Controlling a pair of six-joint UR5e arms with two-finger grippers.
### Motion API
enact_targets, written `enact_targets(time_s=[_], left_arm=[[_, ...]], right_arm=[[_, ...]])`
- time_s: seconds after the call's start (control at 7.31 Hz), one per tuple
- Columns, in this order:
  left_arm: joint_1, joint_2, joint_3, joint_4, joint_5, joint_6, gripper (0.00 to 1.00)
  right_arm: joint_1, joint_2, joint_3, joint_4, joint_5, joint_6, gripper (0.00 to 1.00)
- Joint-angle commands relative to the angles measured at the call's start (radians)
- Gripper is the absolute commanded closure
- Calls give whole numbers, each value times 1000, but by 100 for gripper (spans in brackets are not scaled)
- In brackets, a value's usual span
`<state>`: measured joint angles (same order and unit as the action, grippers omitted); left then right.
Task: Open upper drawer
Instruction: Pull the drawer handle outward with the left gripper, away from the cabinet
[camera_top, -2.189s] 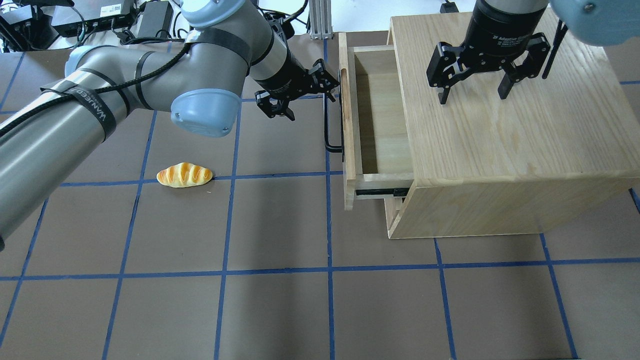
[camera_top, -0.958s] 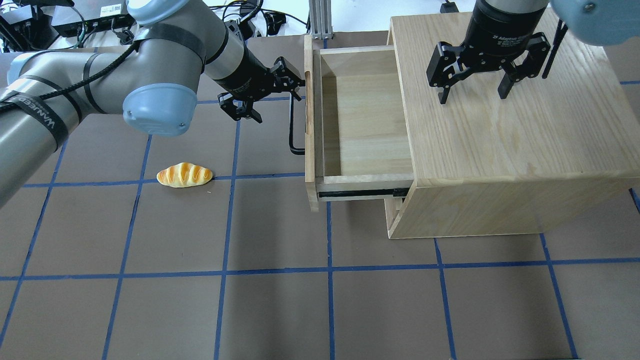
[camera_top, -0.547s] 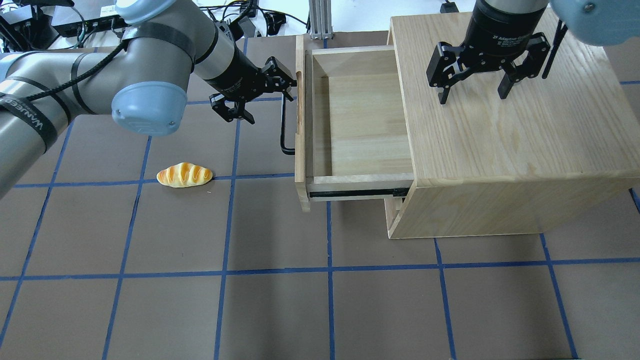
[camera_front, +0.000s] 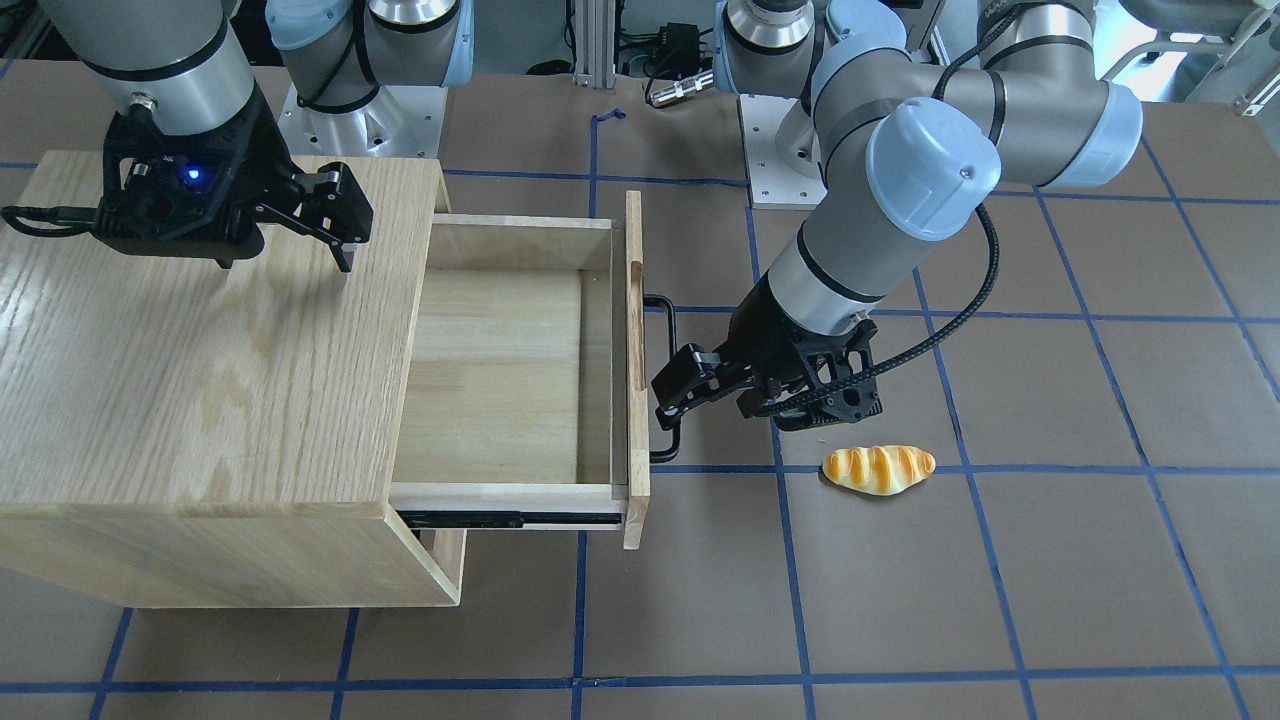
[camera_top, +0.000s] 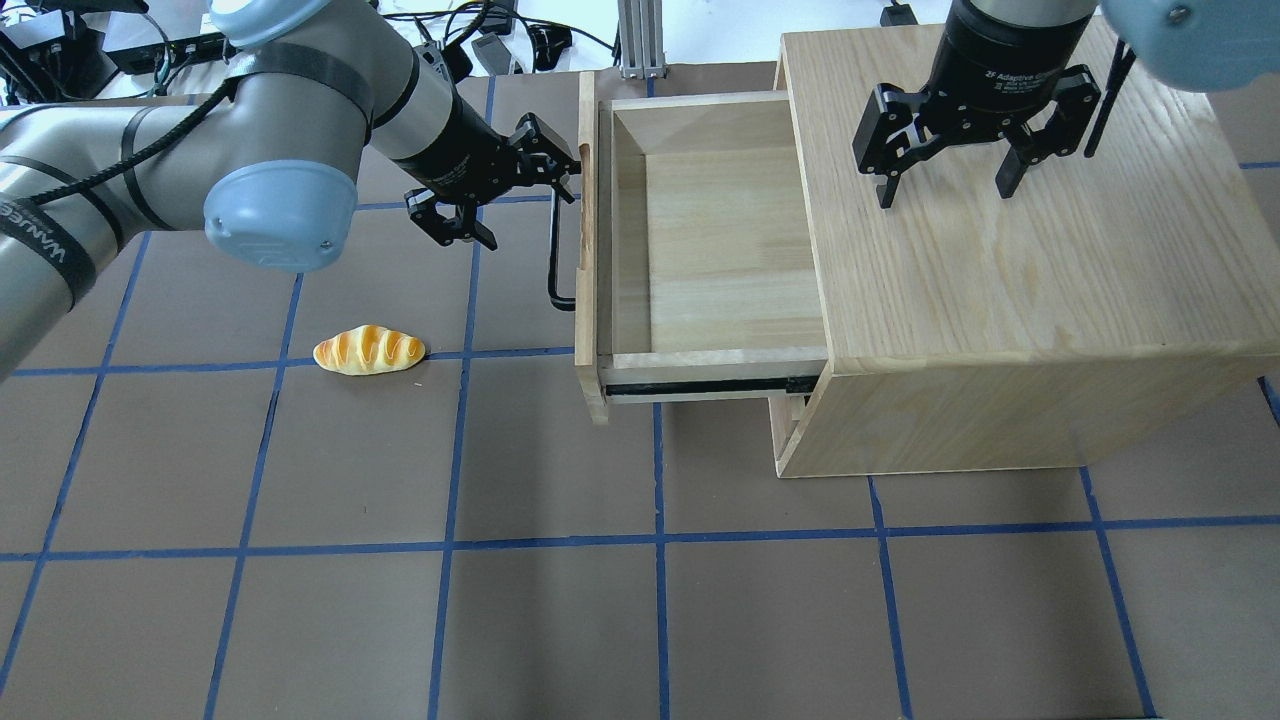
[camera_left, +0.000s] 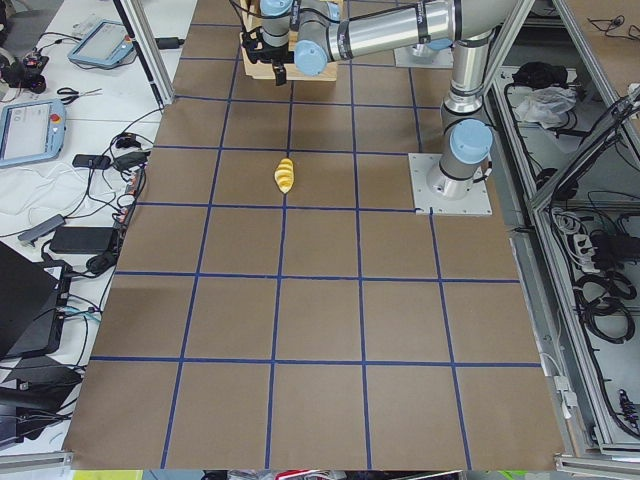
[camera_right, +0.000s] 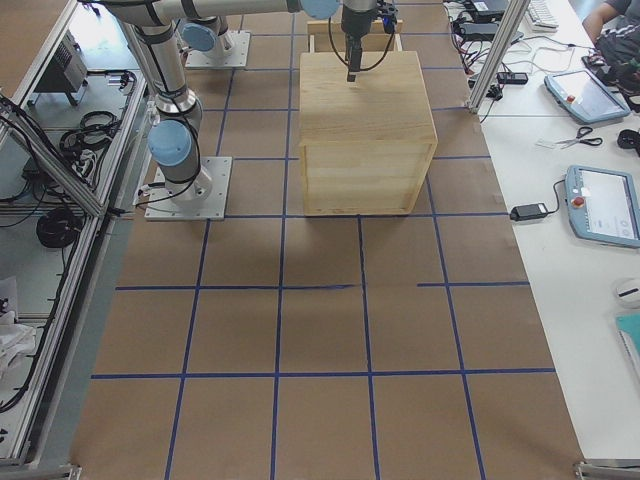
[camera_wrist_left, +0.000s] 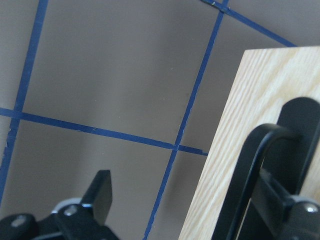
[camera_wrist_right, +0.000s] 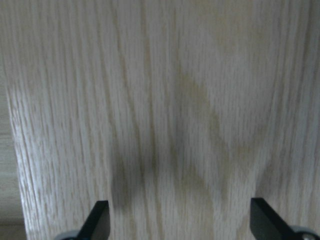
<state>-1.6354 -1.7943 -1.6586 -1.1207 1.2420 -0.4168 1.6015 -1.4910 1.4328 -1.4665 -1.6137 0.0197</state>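
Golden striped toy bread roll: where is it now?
In the overhead view the bread roll lies left of the open light oak upper drawer, on a blue tape line, nearer the camera than the left gripper.

Left wrist view: the picture's right and lower edges cut off the handle (camera_wrist_left: 250, 170) and the fingers (camera_wrist_left: 100, 192) of the left gripper (camera_top: 530, 205). Overhead view: the upper drawer (camera_top: 700, 250) hides most of the lower front panel (camera_top: 778, 430). Right-end view: the cabinet (camera_right: 365, 110) hides the drawer completely. Right wrist view: the wood grain is blurred throughout.
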Motion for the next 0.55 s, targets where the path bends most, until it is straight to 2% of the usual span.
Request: enact_targets(time_s=[0.0,0.41], left_arm=[[3,6,-3,-19,2,9,0],[37,33,5,-57,4,10,0]], right_arm=[[0,0,1,0,0,-1,0],[0,0,0,0,0,-1,0]])
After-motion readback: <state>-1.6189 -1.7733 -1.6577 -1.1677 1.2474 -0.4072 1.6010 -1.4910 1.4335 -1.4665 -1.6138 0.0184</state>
